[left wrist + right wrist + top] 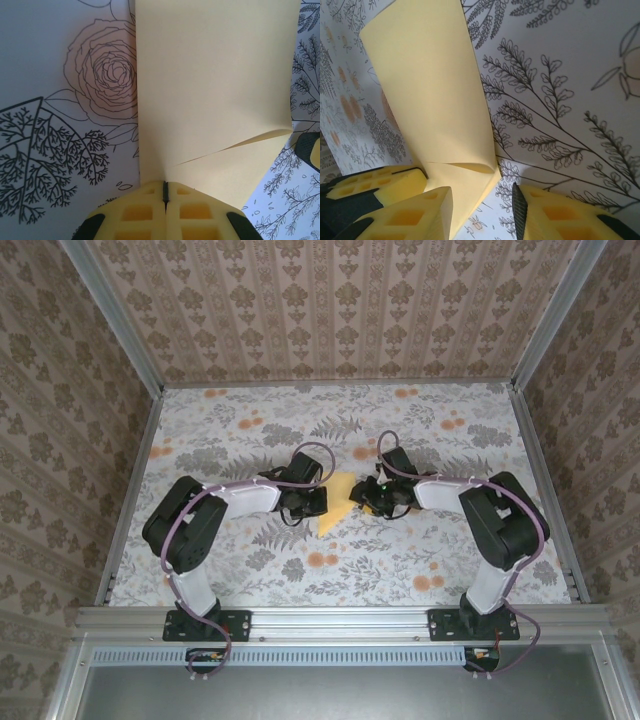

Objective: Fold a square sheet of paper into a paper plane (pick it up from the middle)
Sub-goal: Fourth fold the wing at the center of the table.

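Your left gripper (165, 187) is clenched on one side of the folded yellow paper (210, 90), which lies mid-bench (400, 560), well away from every edge. Your right gripper (482, 192) stands unclenched, its fingers (420, 210) straddling the paper's opposite side.

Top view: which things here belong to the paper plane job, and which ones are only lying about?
Belong to the job:
yellow paper, partly folded
left gripper, shut on the paper
right gripper, open, with the paper between its fingers

Only lying about:
flowered tablecloth
patterned walls
metal rail at the near edge
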{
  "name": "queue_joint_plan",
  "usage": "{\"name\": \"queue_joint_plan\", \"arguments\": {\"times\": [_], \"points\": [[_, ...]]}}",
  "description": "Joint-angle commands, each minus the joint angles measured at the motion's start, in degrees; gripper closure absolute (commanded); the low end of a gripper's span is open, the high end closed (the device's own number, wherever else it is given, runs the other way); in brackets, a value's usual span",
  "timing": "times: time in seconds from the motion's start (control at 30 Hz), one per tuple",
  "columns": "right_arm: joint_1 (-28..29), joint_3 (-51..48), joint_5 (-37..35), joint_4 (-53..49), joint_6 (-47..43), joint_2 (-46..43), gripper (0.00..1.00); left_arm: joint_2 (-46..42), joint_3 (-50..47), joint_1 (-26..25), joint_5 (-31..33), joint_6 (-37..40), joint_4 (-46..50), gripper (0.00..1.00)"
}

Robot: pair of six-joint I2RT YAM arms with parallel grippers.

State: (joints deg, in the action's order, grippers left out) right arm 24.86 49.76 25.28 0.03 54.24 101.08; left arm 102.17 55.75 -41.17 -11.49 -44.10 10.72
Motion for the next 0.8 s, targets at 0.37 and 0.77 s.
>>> {"name": "queue_joint_plan", "arguments": {"times": [0.37,0.77], "points": [[1.1,2.2,3.6,3.4,1.7,3.4,0.7,0.8,-1.2,0.5,1.0,-1.3,1.5,1.0],[1.2,0.0,8.2,10.2,4.1,4.8,0.73,0.8,-1.4,0.9,0.1,-1.3,0.9,1.0]]}}
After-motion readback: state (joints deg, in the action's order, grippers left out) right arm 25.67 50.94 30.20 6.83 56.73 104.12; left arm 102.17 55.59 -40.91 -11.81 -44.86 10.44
